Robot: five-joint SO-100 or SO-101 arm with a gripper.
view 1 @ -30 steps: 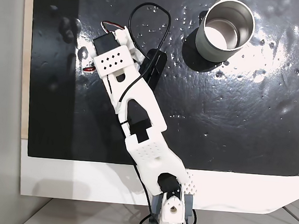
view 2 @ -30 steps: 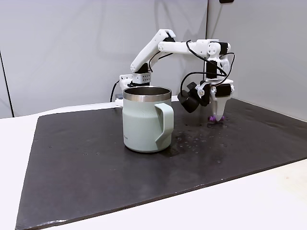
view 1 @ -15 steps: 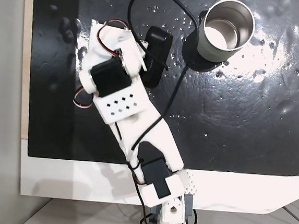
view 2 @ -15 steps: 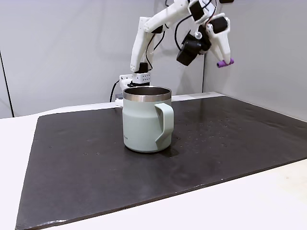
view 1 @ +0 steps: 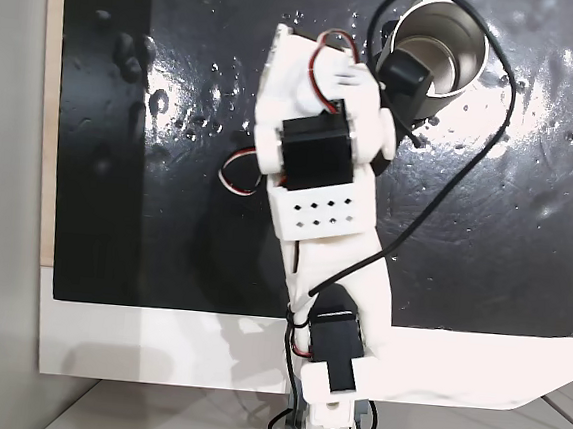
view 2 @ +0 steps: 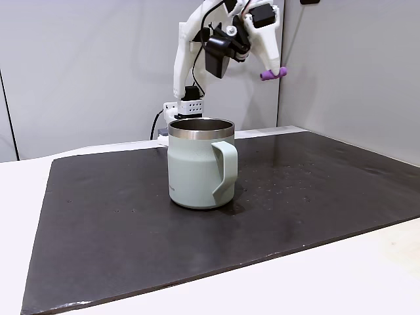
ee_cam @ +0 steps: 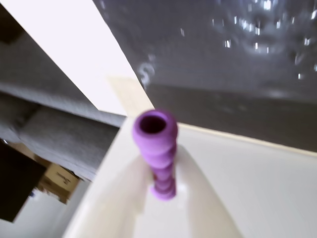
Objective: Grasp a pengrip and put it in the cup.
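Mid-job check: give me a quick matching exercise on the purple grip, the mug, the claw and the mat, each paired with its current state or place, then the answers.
Things:
1. small light-purple ribbed rubber pengrip
2. pale grey-green steel cup with a shiny rim
3. white two-finger claw
4. black textured mat

States:
A. standing upright on the mat, nothing visible inside it
B. shut on a small part, raised high
C. lying flat on the white table
D. held in the air, above cup height

Pairs: 1-D, 2-A, 3-B, 4-C
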